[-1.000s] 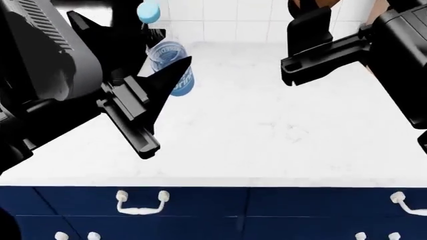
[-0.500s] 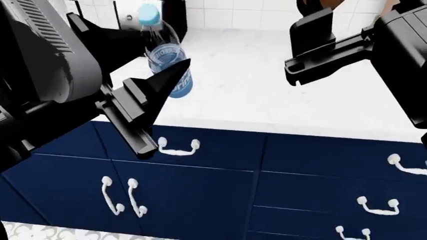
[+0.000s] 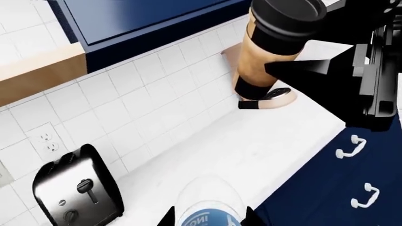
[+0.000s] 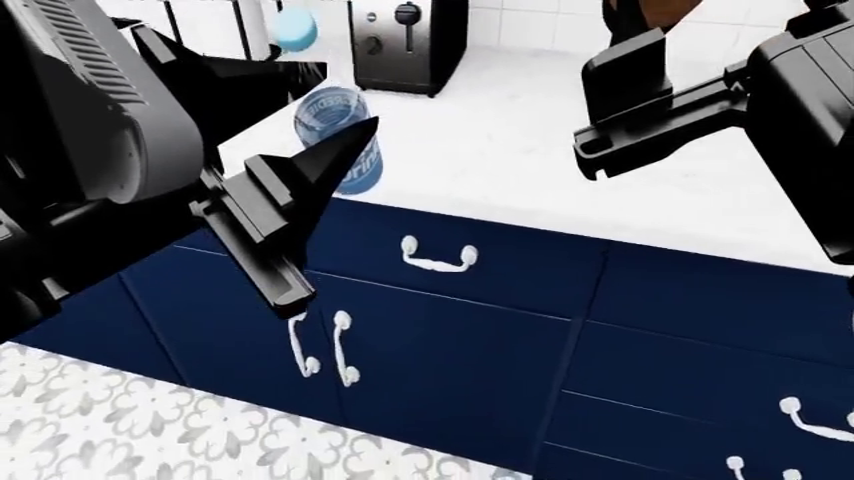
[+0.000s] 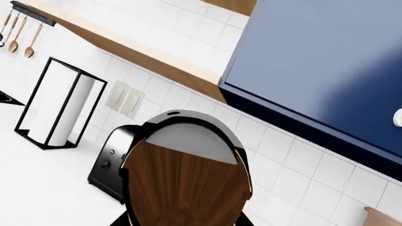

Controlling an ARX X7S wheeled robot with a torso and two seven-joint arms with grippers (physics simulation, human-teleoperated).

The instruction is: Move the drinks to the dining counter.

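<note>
The clear water bottle (image 4: 336, 135) with its light-blue cap (image 4: 296, 28) hangs in the air over the worktop edge, with my left gripper (image 4: 340, 108) shut on it. In the left wrist view the bottle (image 3: 207, 207) sits between the left gripper (image 3: 209, 219) fingers. The brown coffee cup (image 3: 275, 44) with its black lid is clamped in my right gripper (image 4: 601, 100), which is shut on it. It fills the right wrist view as the cup (image 5: 185, 183) in the right gripper (image 5: 185, 219). Only its brown lower part (image 4: 654, 14) shows in the head view. The dining counter is out of view.
A white worktop (image 4: 534, 150) backed by white tiles carries a chrome toaster (image 4: 407, 40) and a paper towel holder (image 5: 60, 110). Navy cabinet fronts (image 4: 467, 340) with white handles stand below it. Patterned floor (image 4: 107, 420) shows at the lower left. Navy wall cabinets (image 5: 326, 70) hang above.
The head view has pulled back and swung: the worktop has receded, more of the cabinet fronts, floor and toaster have come into view. Both grippers keep their hold on the drinks.
</note>
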